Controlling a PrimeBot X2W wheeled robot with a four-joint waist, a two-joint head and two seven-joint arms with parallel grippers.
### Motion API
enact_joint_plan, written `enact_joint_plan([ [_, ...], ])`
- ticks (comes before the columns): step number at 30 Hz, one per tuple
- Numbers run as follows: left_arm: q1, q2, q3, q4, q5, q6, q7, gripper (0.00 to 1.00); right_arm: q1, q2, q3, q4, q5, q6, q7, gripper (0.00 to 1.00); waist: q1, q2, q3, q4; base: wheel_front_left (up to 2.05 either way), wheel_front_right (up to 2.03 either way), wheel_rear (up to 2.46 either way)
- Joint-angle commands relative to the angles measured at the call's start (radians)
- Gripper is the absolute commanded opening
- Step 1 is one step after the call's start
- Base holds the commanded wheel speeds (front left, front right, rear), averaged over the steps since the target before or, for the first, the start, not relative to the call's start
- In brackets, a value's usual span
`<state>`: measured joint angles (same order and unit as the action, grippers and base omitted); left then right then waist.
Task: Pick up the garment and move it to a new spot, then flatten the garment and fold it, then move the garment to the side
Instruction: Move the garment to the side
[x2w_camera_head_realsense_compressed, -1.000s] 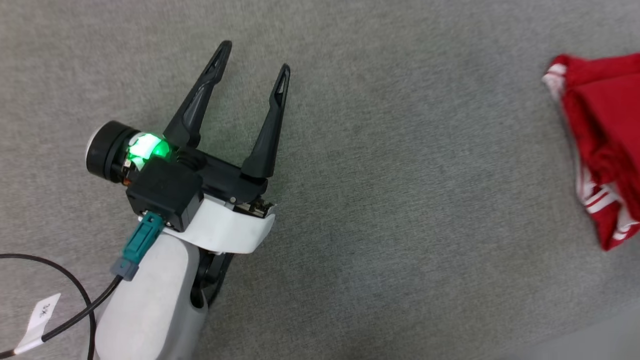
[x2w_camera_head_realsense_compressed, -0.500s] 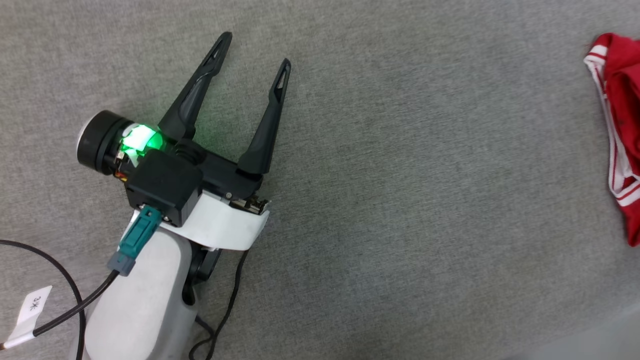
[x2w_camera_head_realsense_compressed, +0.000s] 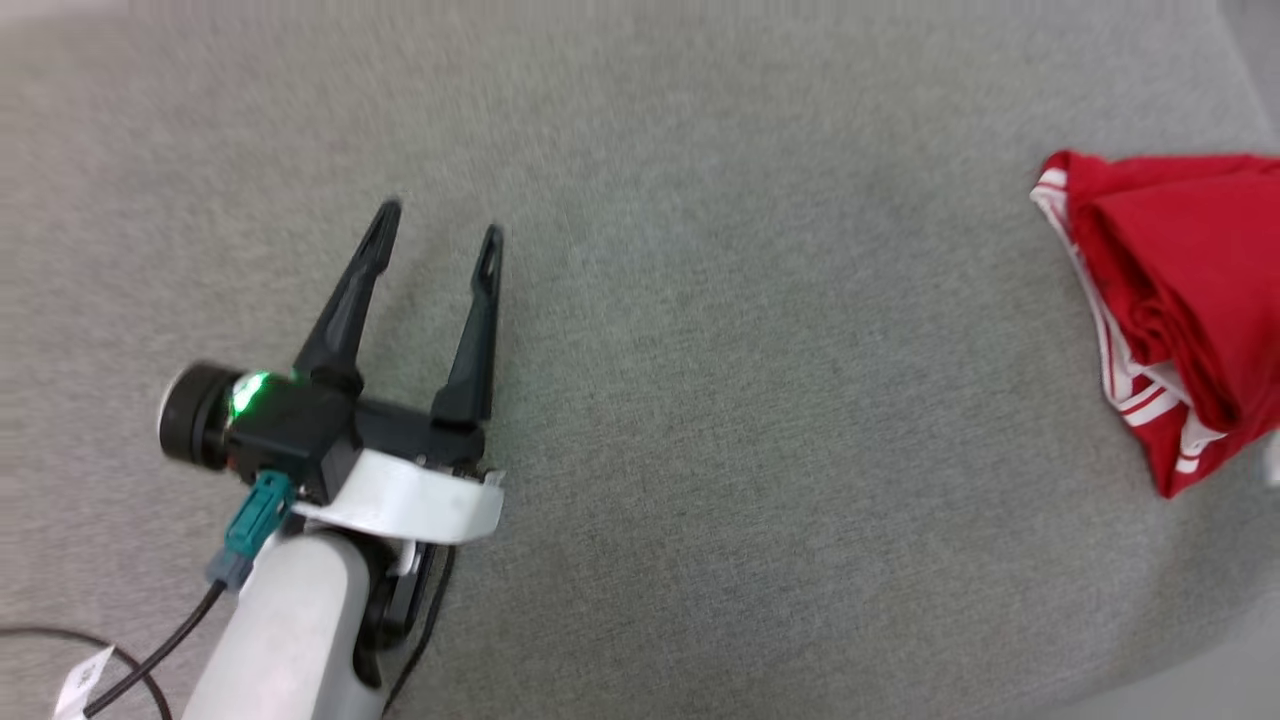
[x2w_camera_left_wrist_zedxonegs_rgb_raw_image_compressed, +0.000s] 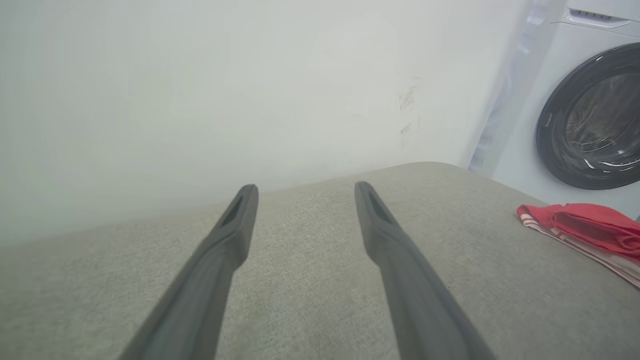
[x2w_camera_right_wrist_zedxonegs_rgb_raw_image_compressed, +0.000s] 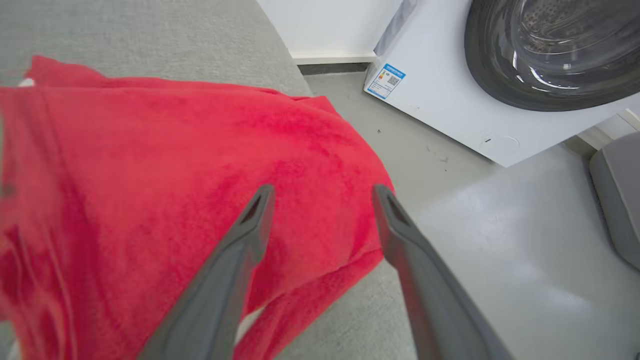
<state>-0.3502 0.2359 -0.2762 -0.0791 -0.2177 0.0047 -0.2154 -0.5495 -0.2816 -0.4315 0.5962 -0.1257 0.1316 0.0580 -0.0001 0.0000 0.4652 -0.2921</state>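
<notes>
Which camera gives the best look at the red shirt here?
The right wrist view: the shirt is close and large, folded cloth lying at the edge of the grey cushion. The head view catches its striped-trim side, cut off at the right edge. The left wrist view has it small, far right.

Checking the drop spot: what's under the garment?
The grey fabric surface lies under the garment, near that surface's edge. Anything beneath or inside its folds is covered.

Garment (x2w_camera_head_realsense_compressed: 1190, 280) soft cloth; cushion (x2w_camera_head_realsense_compressed: 750, 400) matt grey weave; left pincer (x2w_camera_head_realsense_compressed: 440, 218) matt plastic.
</notes>
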Motion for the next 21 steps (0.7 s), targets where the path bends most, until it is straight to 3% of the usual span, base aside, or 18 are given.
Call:
enact_joint_plan([
  [1, 0.033, -0.005, 0.008, 0.01, -0.011, 0.01, -0.007, 1.0, 0.048, 0.024, 0.018, -0.04, 0.015, -0.002, 0.003, 1.0, 0.0001, 0.0, -0.078, 0.013, 0.0, 0.0, 0.0],
  [10, 0.145, -0.026, 0.042, 0.056, -0.07, 0.047, -0.019, 1.0, 0.306, 0.145, 0.178, -0.343, 0.101, -0.001, 0.04, 1.0, 0.0001, 0.0, -0.196, 0.083, 0.0, 0.0, 0.0],
  [21, 0.184, -0.042, 0.062, 0.139, -0.088, 0.065, -0.038, 1.0, 0.441, 0.202, 0.302, -0.587, 0.164, -0.001, -0.001, 1.0, 0.0001, 0.0, -0.272, 0.239, 0.0, 0.0, 0.0],
])
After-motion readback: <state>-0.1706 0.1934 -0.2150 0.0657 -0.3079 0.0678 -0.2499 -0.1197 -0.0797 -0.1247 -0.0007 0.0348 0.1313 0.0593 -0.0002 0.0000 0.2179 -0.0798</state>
